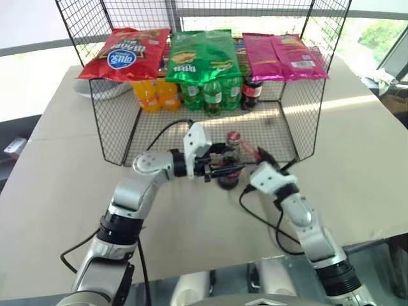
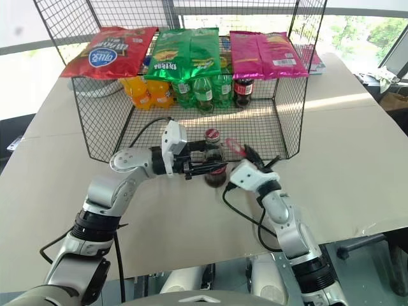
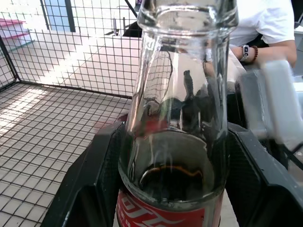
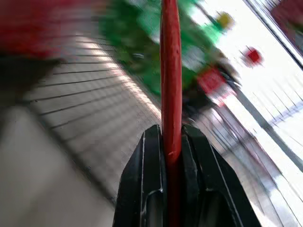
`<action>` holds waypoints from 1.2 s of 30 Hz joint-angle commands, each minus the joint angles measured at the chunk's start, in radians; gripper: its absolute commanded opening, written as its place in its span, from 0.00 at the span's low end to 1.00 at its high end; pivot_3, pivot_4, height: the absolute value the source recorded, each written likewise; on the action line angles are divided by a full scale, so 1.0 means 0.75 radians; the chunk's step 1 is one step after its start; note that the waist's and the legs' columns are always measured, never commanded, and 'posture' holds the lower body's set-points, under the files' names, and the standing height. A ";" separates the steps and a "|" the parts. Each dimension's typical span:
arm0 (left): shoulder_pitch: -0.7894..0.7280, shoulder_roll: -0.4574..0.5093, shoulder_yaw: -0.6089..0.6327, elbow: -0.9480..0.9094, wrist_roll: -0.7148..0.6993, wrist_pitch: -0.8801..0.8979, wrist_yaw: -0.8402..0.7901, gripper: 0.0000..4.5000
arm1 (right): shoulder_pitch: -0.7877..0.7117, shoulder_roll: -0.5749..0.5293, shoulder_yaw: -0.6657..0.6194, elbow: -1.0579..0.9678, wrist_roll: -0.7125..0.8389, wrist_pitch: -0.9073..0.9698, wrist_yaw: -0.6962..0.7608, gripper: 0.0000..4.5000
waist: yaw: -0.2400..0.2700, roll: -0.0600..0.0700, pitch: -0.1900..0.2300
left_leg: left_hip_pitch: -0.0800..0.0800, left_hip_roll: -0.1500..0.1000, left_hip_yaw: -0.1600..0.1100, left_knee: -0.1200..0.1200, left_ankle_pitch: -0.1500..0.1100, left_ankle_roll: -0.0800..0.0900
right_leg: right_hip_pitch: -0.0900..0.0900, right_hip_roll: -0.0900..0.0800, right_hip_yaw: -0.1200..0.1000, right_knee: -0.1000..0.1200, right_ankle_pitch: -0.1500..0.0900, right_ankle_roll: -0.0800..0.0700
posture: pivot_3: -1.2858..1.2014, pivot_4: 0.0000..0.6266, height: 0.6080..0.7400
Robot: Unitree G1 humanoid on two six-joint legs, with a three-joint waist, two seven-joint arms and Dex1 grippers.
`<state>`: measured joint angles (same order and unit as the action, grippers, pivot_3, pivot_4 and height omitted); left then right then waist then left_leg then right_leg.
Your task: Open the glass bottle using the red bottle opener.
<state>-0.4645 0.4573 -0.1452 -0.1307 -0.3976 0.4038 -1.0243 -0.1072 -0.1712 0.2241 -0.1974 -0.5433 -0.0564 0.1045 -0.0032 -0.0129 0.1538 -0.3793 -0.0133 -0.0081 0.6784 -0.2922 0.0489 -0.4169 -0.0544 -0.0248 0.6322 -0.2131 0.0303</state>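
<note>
The glass bottle [image 1: 230,167] stands upright on the table in front of the wire basket, with its red cap [image 1: 233,136] on. My left gripper [image 1: 222,167] reaches in from the left and is shut on the bottle's body. In the left wrist view its black fingers [image 3: 90,179] press both sides of the bottle [image 3: 182,94] just above the red label. My right gripper [image 1: 260,157] is just right of the bottle, shut on the red bottle opener [image 1: 247,149], whose head points toward the neck a little below the cap. In the right wrist view the opener [image 4: 170,71] stands edge-on between the fingers [image 4: 154,165].
A black wire basket [image 1: 115,137] stands behind the bottle, with chip bags [image 1: 203,54] on its top rim and orange, green and dark soda bottles [image 1: 212,94] at its back. Black cables [image 1: 261,220] trail over the table. A person's wrist [image 3: 246,49] is beyond the basket.
</note>
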 commanded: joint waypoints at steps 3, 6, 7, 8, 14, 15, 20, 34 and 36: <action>0.003 -0.007 -0.010 0.004 0.019 -0.013 0.026 0.52 | -0.011 0.044 -0.064 -0.129 0.068 0.107 -0.003 0.00 | 0.002 0.000 0.000 | 0.000 0.000 -0.001 0.000 0.000 0.000 | 0.000 0.000 -0.001 -0.001 0.000 0.000 | 0.52 0.24 1.00; 0.003 -0.005 -0.011 0.006 0.020 -0.014 0.026 0.52 | -0.041 0.024 -0.039 -0.172 0.062 0.037 -0.009 0.00 | 0.002 0.000 0.000 | 0.000 0.000 -0.001 0.000 0.000 0.000 | 0.000 0.000 -0.001 -0.001 0.000 0.000 | 0.52 0.24 1.00; 0.002 -0.005 -0.012 0.007 0.021 -0.014 0.026 0.52 | -0.054 0.014 -0.022 -0.186 0.066 -0.001 -0.002 0.00 | 0.001 0.001 0.000 | 0.000 -0.001 -0.001 0.000 0.000 0.000 | 0.000 0.001 -0.001 -0.001 0.000 0.000 | 0.52 0.24 1.00; 0.001 -0.005 -0.012 0.008 0.021 -0.013 0.026 0.52 | -0.065 0.002 -0.007 -0.195 0.064 -0.033 0.005 0.00 | -0.001 0.001 0.000 | 0.000 -0.001 -0.001 0.000 0.000 0.000 | 0.000 0.001 -0.001 -0.001 0.000 0.000 | 0.52 0.24 1.00; -0.003 -0.004 -0.013 0.012 0.022 -0.012 0.026 0.52 | -0.116 -0.040 0.040 -0.202 0.094 -0.161 0.039 0.00 | 0.001 0.001 0.000 | 0.000 -0.001 -0.001 0.000 0.000 0.000 | 0.001 0.002 -0.002 -0.001 0.000 0.001 | 0.52 0.24 1.00; -0.001 -0.003 -0.013 0.010 0.022 -0.012 0.027 0.52 | -0.120 -0.051 0.048 -0.198 0.094 -0.181 0.047 0.00 | 0.001 0.001 0.000 | 0.000 -0.001 -0.001 0.000 0.000 0.000 | 0.001 0.002 -0.002 -0.001 0.000 0.001 | 0.52 0.24 1.00; 0.002 -0.005 -0.011 0.008 0.020 -0.013 0.032 0.52 | -0.086 -0.145 0.093 -0.159 0.132 -0.324 0.115 0.00 | 0.001 0.001 0.000 | 0.000 -0.001 -0.001 0.000 0.000 0.000 | 0.001 0.002 -0.002 -0.001 0.000 0.001 | 0.52 0.24 1.00; -0.004 -0.008 -0.012 0.007 0.022 -0.013 0.041 0.52 | -0.101 -0.181 0.157 0.009 0.044 -0.382 0.115 0.00 | 0.020 0.001 0.000 | 0.002 -0.001 -0.001 0.001 0.000 0.000 | 0.003 0.002 -0.002 -0.001 0.000 0.000 | 0.52 0.24 1.00; -0.007 -0.007 -0.014 0.007 0.023 -0.012 0.040 0.52 | -0.114 -0.171 0.163 0.041 0.018 -0.367 0.104 0.00 | 0.020 0.001 -0.001 | 0.003 -0.001 0.000 0.001 0.000 0.000 | 0.004 0.002 -0.001 0.000 -0.002 -0.003 | 0.52 0.24 1.00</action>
<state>-0.4641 0.4548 -0.1556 -0.1264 -0.3930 0.3961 -1.0178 -0.2026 -0.2986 0.2922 -0.2061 -0.4785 -0.3330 0.1643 0.0120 -0.0123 0.1533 -0.3771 -0.0142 -0.0085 0.6789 -0.2921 0.0490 -0.4140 -0.0530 -0.0258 0.6320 -0.2150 0.0270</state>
